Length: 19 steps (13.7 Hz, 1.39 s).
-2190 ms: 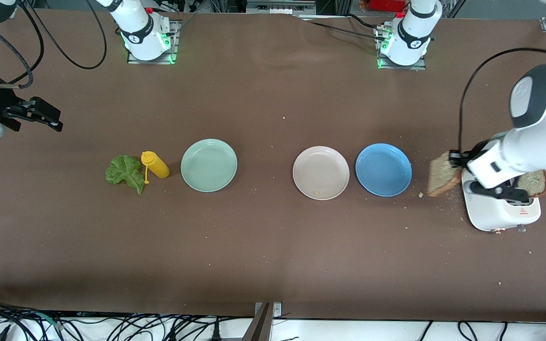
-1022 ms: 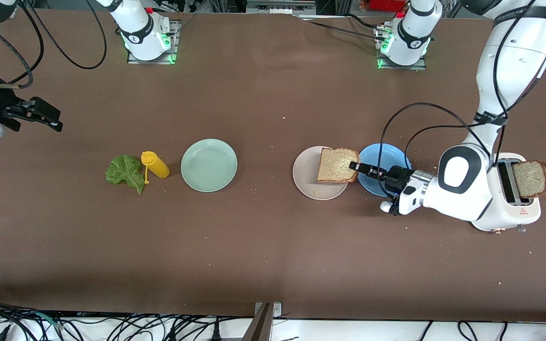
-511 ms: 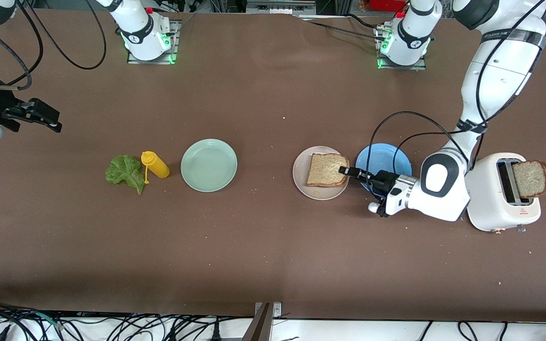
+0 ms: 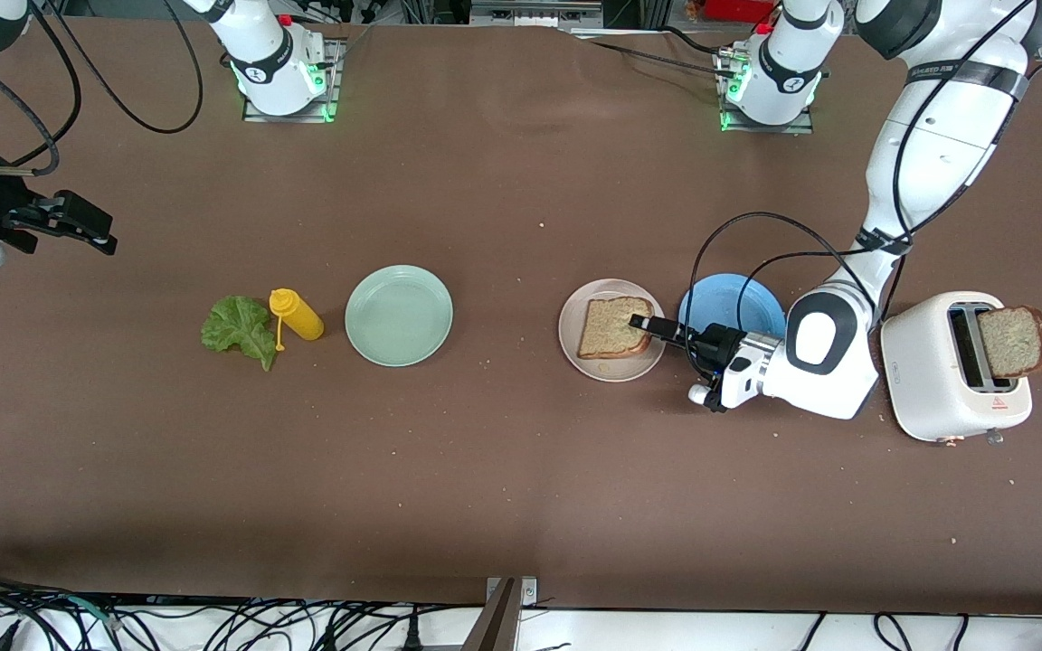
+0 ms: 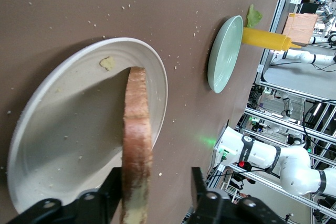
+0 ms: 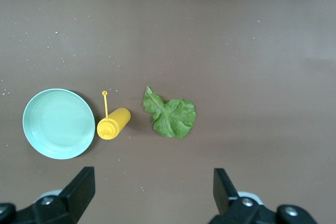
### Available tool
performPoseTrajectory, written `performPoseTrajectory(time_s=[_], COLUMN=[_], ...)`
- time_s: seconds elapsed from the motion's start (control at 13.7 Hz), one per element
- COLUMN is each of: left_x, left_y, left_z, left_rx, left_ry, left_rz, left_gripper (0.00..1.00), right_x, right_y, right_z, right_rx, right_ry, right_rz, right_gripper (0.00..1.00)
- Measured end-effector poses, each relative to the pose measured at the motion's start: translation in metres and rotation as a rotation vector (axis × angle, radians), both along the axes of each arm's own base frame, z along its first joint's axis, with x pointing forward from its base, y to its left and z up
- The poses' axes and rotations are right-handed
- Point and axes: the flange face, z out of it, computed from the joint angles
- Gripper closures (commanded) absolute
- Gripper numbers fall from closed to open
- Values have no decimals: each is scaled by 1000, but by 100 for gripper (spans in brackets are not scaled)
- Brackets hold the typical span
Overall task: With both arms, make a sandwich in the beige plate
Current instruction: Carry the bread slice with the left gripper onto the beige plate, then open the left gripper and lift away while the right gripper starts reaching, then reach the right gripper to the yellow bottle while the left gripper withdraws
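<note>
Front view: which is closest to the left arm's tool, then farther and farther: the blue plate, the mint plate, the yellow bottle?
From the left tool:
1. Blue plate, right beside it.
2. Mint plate, toward the right arm's end.
3. Yellow bottle, just past the mint plate.

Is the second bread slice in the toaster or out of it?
In: the second bread slice stands upright in a slot of the white toaster, its upper part sticking out.
</note>
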Motion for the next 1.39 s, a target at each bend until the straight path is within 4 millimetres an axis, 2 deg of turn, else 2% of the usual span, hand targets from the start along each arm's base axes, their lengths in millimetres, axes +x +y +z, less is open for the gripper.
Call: performPoseTrajectory(time_s=[0.29, 0.66, 0.88, 1.02, 1.24, 1.39], left_x=[5, 14, 20, 27, 44, 46], left_y=[11, 28, 44, 65, 124, 158], left_z=[8, 54, 91, 116, 168, 202], left_rx=[59, 208, 337, 441, 561, 654], left_ry=[-51, -186, -271, -329, -410, -428], left_rz=[-44, -158, -220, -244, -192, -217], left_gripper=[0, 0, 0, 0, 0, 0], right_x=[4, 8, 11, 12, 14, 15], right_y=[-1, -1, 0, -1, -1, -4], right_z=[-8, -20, -26, -29, -36, -37], right_rx=[0, 0, 0, 1, 7, 10], right_ry=[14, 34, 48, 55, 68, 71], right_rz=[-2, 4, 111, 234, 394, 514], right_gripper=[0, 0, 0, 0, 0, 0])
